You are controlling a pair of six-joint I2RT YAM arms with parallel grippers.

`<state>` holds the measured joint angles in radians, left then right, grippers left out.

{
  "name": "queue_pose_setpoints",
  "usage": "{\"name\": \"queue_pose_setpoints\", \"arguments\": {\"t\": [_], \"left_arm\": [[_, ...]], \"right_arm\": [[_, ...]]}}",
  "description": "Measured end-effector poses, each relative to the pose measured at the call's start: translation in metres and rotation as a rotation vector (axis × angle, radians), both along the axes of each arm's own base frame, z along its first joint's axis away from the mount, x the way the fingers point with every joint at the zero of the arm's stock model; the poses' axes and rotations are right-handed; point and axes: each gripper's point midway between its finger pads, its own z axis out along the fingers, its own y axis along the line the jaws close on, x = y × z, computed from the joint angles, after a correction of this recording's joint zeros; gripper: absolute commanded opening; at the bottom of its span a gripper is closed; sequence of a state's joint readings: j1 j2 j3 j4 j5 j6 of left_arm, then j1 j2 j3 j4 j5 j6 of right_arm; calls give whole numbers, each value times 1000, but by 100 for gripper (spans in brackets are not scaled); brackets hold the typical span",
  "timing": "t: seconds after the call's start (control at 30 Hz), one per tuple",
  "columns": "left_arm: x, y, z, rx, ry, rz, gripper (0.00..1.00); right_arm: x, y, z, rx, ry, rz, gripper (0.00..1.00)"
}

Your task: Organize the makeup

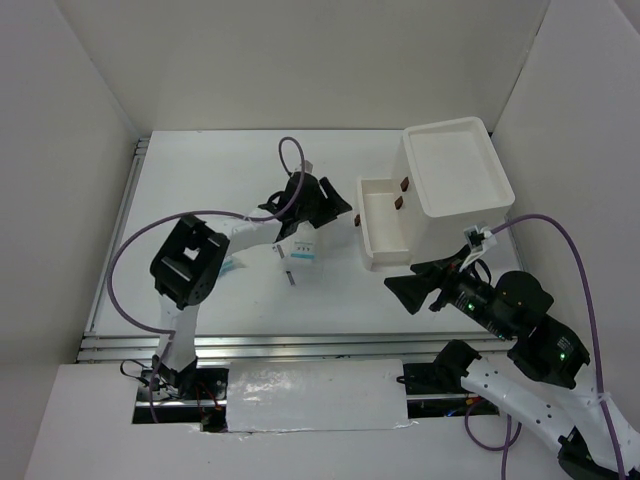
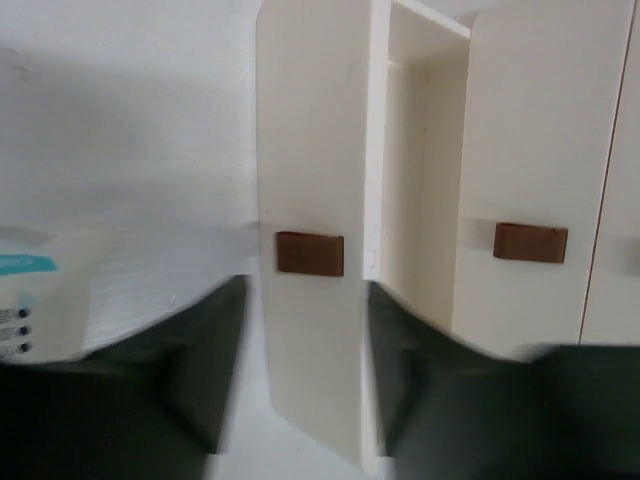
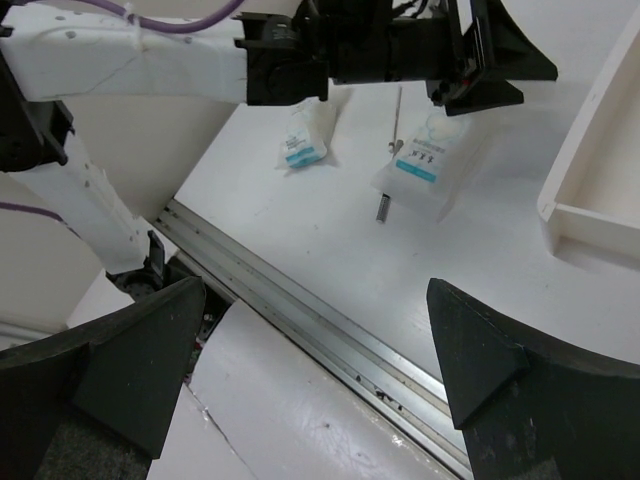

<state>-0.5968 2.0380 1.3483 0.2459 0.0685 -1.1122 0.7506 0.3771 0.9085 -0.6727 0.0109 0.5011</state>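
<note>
Top external view shows the white drawer box (image 1: 455,175) at the far right of the table, with one drawer (image 1: 380,225) pulled out towards the left. The part of its floor that shows looks bare, so I judge that nothing has been put away yet.

The left gripper (image 1: 340,212) sits right at that drawer's front. In the left wrist view its fingers (image 2: 200,380) stand apart on either side of the front panel, just below the brown handle (image 2: 310,253), clamped on nothing. The right gripper (image 1: 410,285) hovers near the box's front corner, its jaws spread wide and empty.

The makeup in sight lies on the table, left of the drawer. One white-and-blue packet (image 1: 303,250) is beneath the left arm, a second packet (image 3: 305,140) is further left, and a thin pencil (image 3: 397,115) lies between them, close to the first. No sponges or palettes show in any view.

Opening the drawer looks done. Picking up each item and placing it inside is all left to do.
</note>
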Motion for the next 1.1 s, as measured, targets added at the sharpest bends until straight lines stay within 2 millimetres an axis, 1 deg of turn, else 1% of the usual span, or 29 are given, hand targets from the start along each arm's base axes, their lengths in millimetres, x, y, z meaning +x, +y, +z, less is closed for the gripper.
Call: {"name": "queue_pose_setpoints", "arguments": {"t": [0.03,0.1,0.13,0.17,0.27,0.33,0.37,0.43,0.5,0.57,0.6,0.63,0.7,0.73,0.8,0.87,1.0,1.03,1.1], "left_arm": [[-1,4,6,17,-6,9,76],[-3,14,18,59,-21,27,88],[-4,21,26,79,-28,47,95],[-6,29,32,112,-32,66,100],[-8,58,52,214,-31,168,99],[-8,82,62,301,-24,252,99],[-8,94,65,343,-16,291,97],[-11,116,63,419,18,353,97],[-14,143,53,510,69,410,96],[-18,173,35,609,131,463,94],[-19,182,28,644,154,476,94],[-20,193,19,678,179,490,90],[-21,212,-2,743,237,510,87],[-22,218,-9,765,258,515,82],[-21,226,-24,801,296,518,78],[-20,231,-35,826,325,516,76],[-13,231,-48,846,344,502,70],[-12,229,-51,846,347,496,65],[-12,227,-59,846,360,482,60]], "right_arm": [[0,0,0,-1,1,0,100],[1,1,-1,-1,5,0,100],[1,1,-1,-2,7,0,100],[1,1,-1,-2,8,0,100],[1,2,-1,0,10,-1,100],[2,3,-1,5,9,0,100],[2,4,-2,7,10,3,100],[3,6,-6,10,18,9,100],[3,9,-12,5,32,15,100],[3,10,-17,3,45,20,100],[3,10,-18,3,47,21,100],[3,10,-18,3,47,22,100],[2,10,-17,5,48,21,100],[2,10,-17,6,47,21,100],[2,9,-16,10,43,20,100],[1,8,-15,14,38,20,100],[0,8,-16,15,37,18,100],[1,8,-17,14,38,18,100],[1,8,-17,13,38,17,100]]}}
